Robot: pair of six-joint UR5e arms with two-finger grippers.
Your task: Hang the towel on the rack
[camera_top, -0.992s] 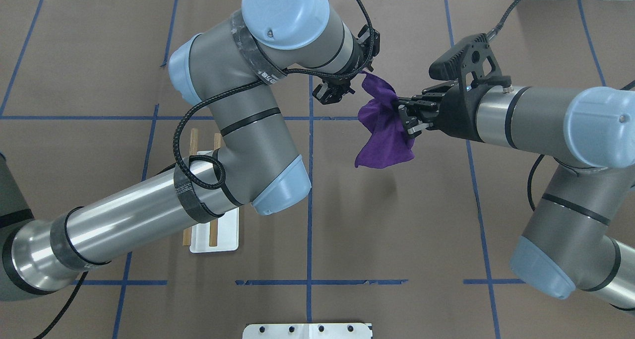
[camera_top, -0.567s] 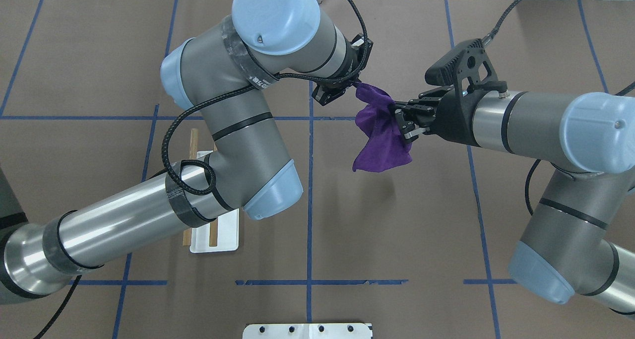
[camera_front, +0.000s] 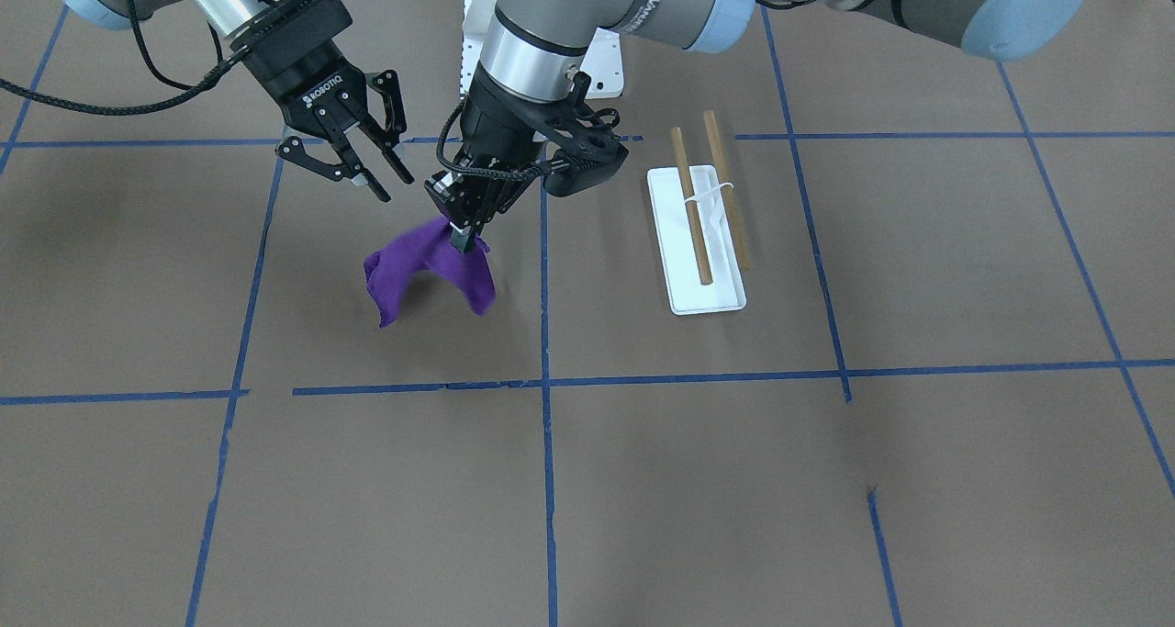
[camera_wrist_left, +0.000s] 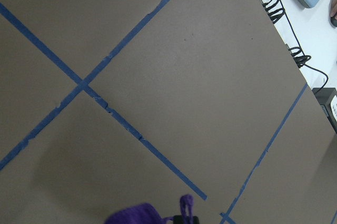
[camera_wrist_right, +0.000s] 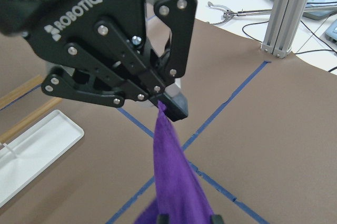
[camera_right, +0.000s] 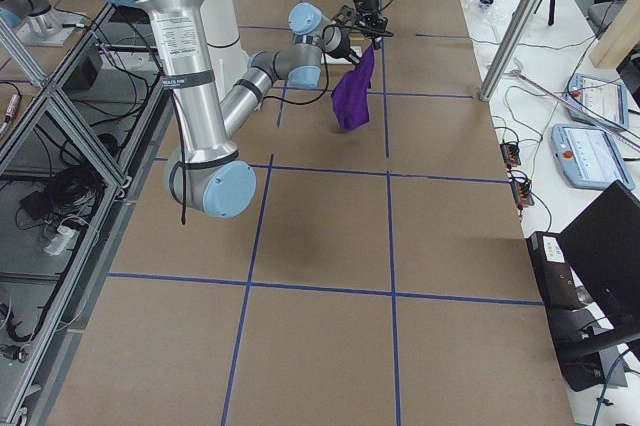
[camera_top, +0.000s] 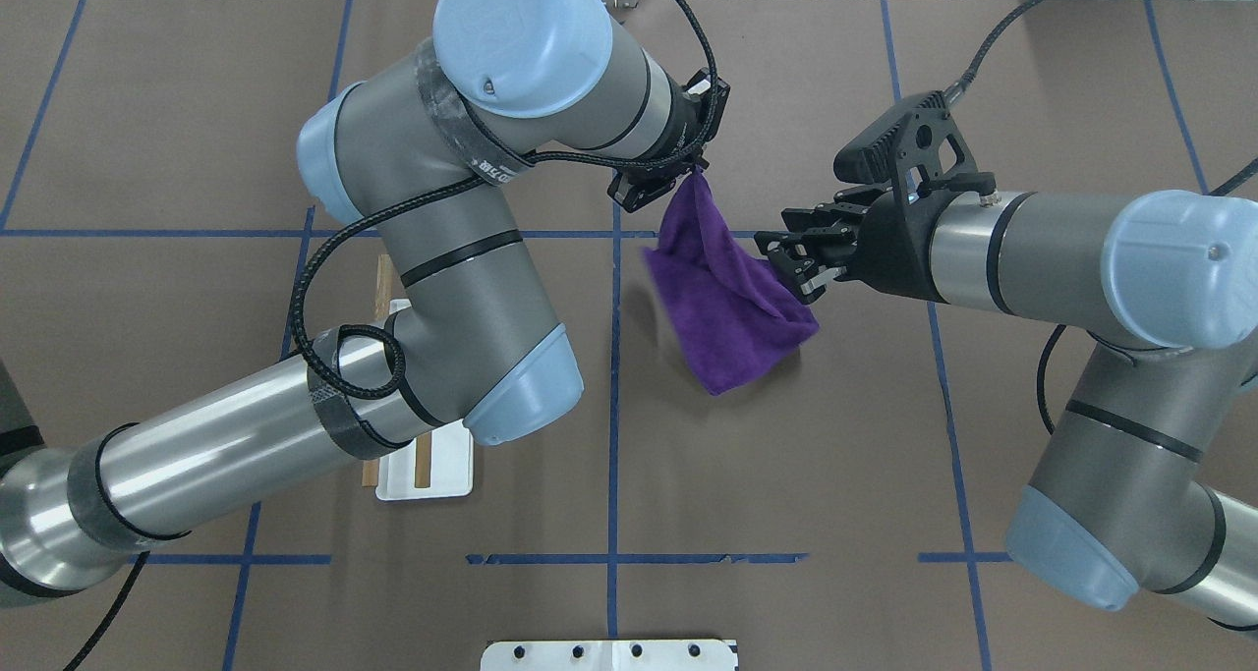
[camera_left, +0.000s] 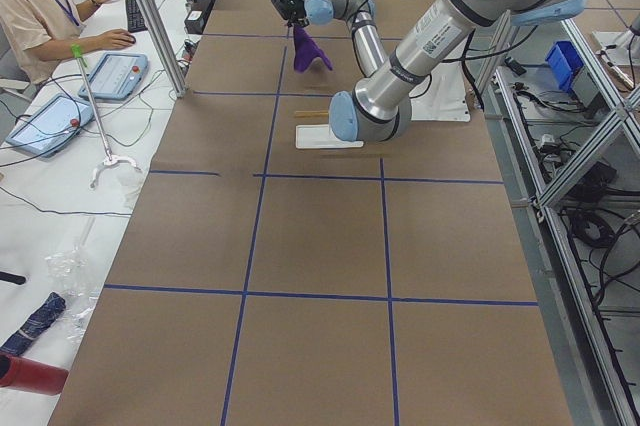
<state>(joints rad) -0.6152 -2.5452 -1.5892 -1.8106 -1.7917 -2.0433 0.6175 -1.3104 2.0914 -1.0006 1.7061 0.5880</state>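
Note:
The purple towel (camera_top: 722,298) hangs by one corner from my left gripper (camera_top: 688,175), which is shut on it above the table; it shows the same way in the front view (camera_front: 431,260). My right gripper (camera_top: 786,266) is open at the towel's right edge, its fingers spread in the front view (camera_front: 390,184). In the right wrist view the towel (camera_wrist_right: 171,182) drops from the left gripper (camera_wrist_right: 171,109) down between my right fingertips. The rack (camera_front: 707,278), a white base with two brown rods, stands to the left; in the overhead view the rack (camera_top: 432,475) is mostly hidden under my left arm.
The white bolted pedestal plate (camera_top: 609,654) lies at the near table edge. Blue tape lines cross the brown table cover (camera_top: 786,455). An operator (camera_left: 40,6) sits at a side desk beyond the table, with cables and pendants there.
My right gripper has opened and let go of the towel. The towel has swung down and spread, hanging from my left gripper, which has shifted slightly left.

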